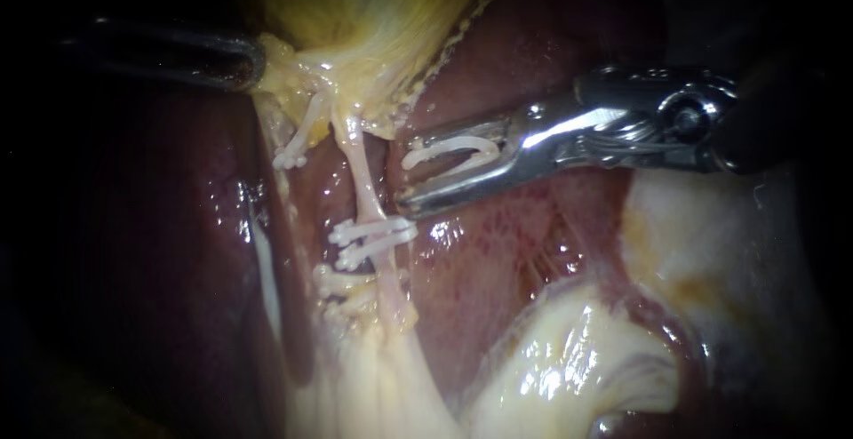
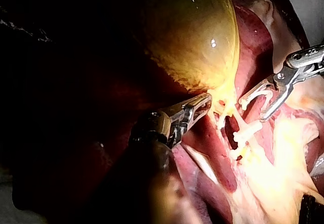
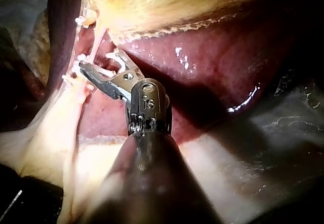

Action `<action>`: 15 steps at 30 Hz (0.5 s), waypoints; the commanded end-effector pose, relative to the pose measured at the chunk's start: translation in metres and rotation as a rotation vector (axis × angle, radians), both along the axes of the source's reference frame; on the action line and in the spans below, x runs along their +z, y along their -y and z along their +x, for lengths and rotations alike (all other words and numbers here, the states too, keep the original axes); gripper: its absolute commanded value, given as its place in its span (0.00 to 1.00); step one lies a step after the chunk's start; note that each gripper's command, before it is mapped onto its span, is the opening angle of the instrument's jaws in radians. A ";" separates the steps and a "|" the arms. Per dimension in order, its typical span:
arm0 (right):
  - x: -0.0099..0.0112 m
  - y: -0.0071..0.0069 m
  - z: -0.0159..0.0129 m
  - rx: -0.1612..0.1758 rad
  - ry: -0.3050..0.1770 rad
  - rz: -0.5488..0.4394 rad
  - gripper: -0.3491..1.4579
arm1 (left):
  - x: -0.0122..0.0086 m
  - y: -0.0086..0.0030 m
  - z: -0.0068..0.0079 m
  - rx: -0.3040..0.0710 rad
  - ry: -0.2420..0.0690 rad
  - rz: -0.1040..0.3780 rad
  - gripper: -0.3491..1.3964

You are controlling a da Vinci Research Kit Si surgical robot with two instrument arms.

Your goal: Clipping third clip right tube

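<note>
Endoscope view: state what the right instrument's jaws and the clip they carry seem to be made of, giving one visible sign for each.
The right instrument: its jaws look like polished metal, silvery with sharp, bright glints along their edges. The clip held between them is probably plastic. It is white, opaque and fairly dull, with no metallic shine, though the look alone cannot settle the exact material.

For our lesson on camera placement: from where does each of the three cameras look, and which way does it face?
Endoscope view: close over the tissue, facing the tube; the left instrument and right instrument show.
Left wrist view: on the left arm, looking along its own instrument to the gallbladder.
Right wrist view: on the right arm, looking along its own instrument to the tube.
All three share the right instrument's loaded clip.
</note>
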State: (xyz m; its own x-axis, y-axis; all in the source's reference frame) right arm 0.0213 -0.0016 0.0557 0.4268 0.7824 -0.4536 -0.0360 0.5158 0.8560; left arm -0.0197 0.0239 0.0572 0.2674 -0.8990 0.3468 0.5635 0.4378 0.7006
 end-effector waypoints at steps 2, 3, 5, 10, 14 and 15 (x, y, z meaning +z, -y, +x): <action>0.0004 0.0000 0.0006 0.004 0.005 0.002 0.47 | 0.0000 0.0000 0.0000 0.000 -0.001 0.000 0.00; 0.0006 0.0000 0.0008 0.006 0.008 0.006 0.47 | 0.0001 0.0000 -0.0001 0.000 -0.001 -0.001 0.00; 0.0011 0.0001 0.0014 0.008 0.009 0.003 0.47 | 0.0001 0.0001 -0.0001 -0.001 -0.001 -0.001 0.00; 0.0023 0.0004 0.0026 0.017 0.006 -0.001 0.47 | 0.0002 0.0002 -0.0001 -0.001 -0.002 -0.002 0.00; 0.0033 0.0007 0.0035 0.063 -0.057 0.023 0.47 | 0.0002 0.0002 -0.0002 -0.001 -0.002 -0.002 0.00; 0.0035 0.0007 0.0037 0.075 -0.073 0.040 0.47 | 0.0002 0.0002 -0.0002 -0.001 -0.002 -0.002 0.00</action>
State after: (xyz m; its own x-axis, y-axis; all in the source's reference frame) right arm 0.0250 -0.0024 0.0595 0.3180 0.8377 -0.4439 -0.0012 0.4686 0.8834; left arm -0.0198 0.0237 0.0575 0.2669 -0.8986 0.3482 0.5652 0.4386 0.6987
